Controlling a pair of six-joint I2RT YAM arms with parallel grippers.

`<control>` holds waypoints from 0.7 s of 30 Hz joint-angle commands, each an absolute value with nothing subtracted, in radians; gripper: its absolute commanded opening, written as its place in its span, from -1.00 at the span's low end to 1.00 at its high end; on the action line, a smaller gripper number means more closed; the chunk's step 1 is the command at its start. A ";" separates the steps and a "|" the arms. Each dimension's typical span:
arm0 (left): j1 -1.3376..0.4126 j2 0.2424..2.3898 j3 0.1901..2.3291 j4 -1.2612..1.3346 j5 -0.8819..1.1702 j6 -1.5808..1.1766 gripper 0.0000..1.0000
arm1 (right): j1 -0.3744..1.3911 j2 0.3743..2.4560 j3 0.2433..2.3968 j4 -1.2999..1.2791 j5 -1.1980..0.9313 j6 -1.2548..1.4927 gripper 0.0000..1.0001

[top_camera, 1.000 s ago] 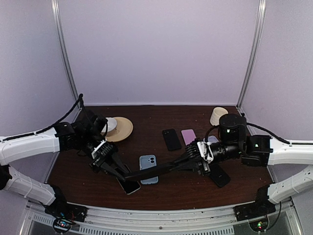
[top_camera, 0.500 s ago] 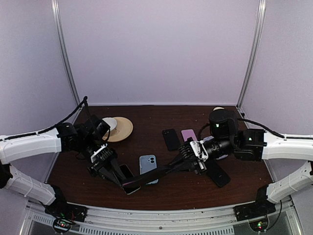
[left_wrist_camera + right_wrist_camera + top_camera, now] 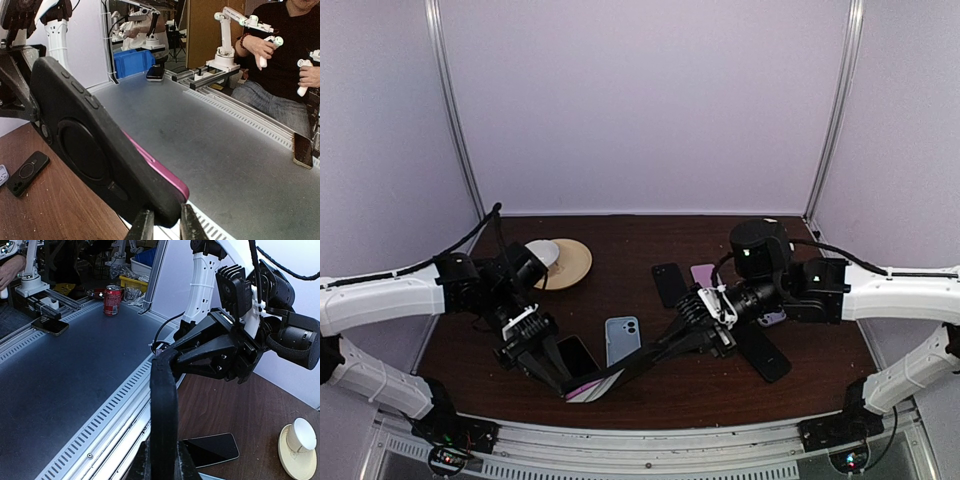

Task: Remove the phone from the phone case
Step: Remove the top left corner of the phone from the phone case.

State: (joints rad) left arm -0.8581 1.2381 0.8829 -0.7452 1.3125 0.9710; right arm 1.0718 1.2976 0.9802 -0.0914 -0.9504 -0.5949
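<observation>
**phone extraction: status with the case held at both ends**

nearest the arm bases, the phone case (image 3: 640, 365) is held off the surface (image 3: 620, 250). it spans the gap between the two arms and slopes down toward the left arm.

the left end effector (image 3: 560, 380) is clenched on the lower end of the case. in the left wrist view, its fingertips (image 3: 144, 225) pinch the corner from both sides. the right end effector (image 3: 680, 345) is clenched on the upper end. in the right wrist view, the case stands edge-on between its fingers.

the phone (image 3: 160, 167) sits inside the case. its pink edge and glossy face show, along the rim close to the left grip. that corner has come free of the lip.

just behind the held case, a blue phone (image 3: 623, 335) lies flat on the surface, apart from both end effectors. at the far left stand a saucer (image 3: 575, 262) and a cup (image 3: 542, 252), well clear of the work.

status, as we judge it:
- done: the case is lifted and secured at both ends.
- left: the phone must be parted from the case. its pink edge is seen outside the case.

we rate the task as begun, with the main step not yet done.
</observation>
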 commanded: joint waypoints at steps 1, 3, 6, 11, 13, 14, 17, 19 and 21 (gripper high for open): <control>-0.865 1.233 0.914 -0.632 1.302 1.005 -0.95 | 1.097 1.318 1.034 0.048 -0.995 -0.589 -1.00; -0.865 1.227 0.913 -0.632 1.290 1.019 -0.98 | 1.097 1.316 1.031 0.045 -1.002 -0.589 -1.00; -0.865 1.218 0.917 -0.633 1.244 1.036 -0.90 | 1.097 1.309 1.026 0.023 -0.994 -0.597 -1.00; -0.864 1.162 0.898 -0.580 1.070 1.052 -0.46 | 1.097 1.259 0.975 0.019 -0.927 -0.603 -1.00; -0.862 1.124 0.871 -0.526 0.984 1.028 -0.29 | 1.097 1.227 0.950 0.016 -0.887 -0.603 -1.00; -0.857 1.094 0.854 -0.489 0.936 1.009 -0.24 | 1.095 1.208 0.937 0.015 -0.867 -0.601 -1.00; -0.832 1.032 0.806 -0.376 0.799 0.955 0.04 | 1.094 1.150 0.895 0.027 -0.793 -0.588 -1.00; -0.805 0.992 0.774 -0.297 0.727 0.925 0.19 | 1.091 1.115 0.868 0.048 -0.737 -0.570 -1.00; -0.778 0.959 0.743 -0.207 0.654 0.899 0.24 | 1.088 1.082 0.838 0.082 -0.681 -0.557 -1.00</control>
